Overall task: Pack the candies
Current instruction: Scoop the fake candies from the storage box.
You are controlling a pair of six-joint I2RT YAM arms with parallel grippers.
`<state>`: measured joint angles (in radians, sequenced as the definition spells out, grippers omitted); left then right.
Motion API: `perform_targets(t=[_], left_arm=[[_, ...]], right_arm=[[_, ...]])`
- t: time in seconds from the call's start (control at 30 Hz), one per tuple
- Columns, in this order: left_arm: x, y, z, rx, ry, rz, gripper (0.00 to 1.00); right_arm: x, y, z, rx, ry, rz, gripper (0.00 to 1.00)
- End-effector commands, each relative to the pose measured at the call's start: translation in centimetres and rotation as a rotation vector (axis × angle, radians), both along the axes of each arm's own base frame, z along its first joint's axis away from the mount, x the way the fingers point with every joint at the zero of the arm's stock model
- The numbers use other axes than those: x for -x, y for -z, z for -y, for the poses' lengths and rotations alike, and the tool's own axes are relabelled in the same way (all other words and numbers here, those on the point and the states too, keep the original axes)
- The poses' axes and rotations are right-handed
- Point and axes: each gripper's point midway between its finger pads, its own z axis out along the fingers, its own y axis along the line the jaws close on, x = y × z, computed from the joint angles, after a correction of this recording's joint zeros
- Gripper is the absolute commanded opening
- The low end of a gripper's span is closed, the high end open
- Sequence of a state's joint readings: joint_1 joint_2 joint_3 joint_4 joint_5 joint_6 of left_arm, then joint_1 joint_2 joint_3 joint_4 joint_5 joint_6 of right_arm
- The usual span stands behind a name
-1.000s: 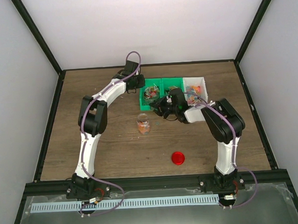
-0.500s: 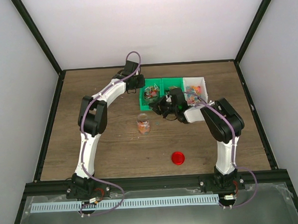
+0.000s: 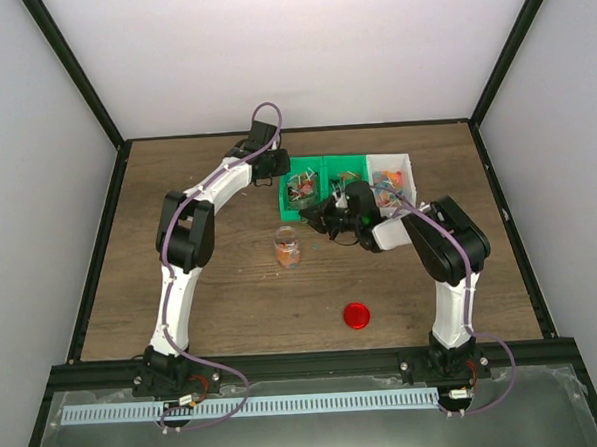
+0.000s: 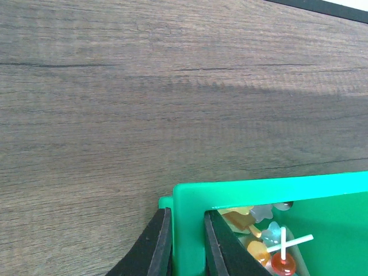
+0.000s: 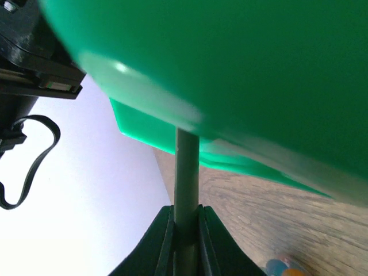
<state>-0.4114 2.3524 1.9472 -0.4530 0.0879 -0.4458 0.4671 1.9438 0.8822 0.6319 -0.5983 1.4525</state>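
Candies (image 3: pixel 299 186) lie in the left cell of a green bin (image 3: pixel 323 160) at the back of the table. My left gripper (image 3: pixel 272 165) is shut on that bin's left wall (image 4: pixel 276 187), one finger outside and one inside, beside wrapped candies (image 4: pixel 259 236) and a lollipop. My right gripper (image 3: pixel 323 214) hangs at the bin's front edge. In the right wrist view it (image 5: pixel 186 210) is shut on a thin pale stick (image 5: pixel 186 172), whose upper end is hidden behind the green bin (image 5: pixel 241 69). What sits on the stick's end I cannot tell.
A small clear jar (image 3: pixel 287 249) holding orange sweets stands in front of the bin. The round red lid (image 3: pixel 356 315) lies nearer the arms. A white bin (image 3: pixel 390 157) with coloured sweets adjoins the green one on the right. One coloured sweet (image 5: pixel 282 267) lies on the wood.
My right gripper's jaws have closed onto the stick, and its wrist has shifted slightly at the bin's front. The left arm, jar and lid have not moved.
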Motion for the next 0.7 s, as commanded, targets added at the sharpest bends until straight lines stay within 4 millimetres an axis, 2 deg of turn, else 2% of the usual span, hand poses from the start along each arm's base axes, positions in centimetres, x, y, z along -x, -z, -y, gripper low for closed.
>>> perform_targets(t=[0.0,0.3,0.43,0.67], left_arm=[[9.7,12.4,-2.5,-0.122,0.012,-0.479,0.12],[9.4,11.4,-2.7,-0.126,0.012,-0.456,0.13],[9.4,10.8,-2.9,-0.136,0.013,-0.446,0.13],[8.3,7.8,-3.1,-0.121,0.006,-0.383,0.15]], right_arm=[[0.4,-3.9,-0.3,-0.071,-0.057,0.145,0.01],[1.1,-5.9,0.2,-0.097,-0.078,0.218,0.01],[1.8,-6.0,0.7,-0.11,-0.079,0.22,0.01],[2.6,-6.6,1.5,-0.118,-0.073,0.243,0.01]])
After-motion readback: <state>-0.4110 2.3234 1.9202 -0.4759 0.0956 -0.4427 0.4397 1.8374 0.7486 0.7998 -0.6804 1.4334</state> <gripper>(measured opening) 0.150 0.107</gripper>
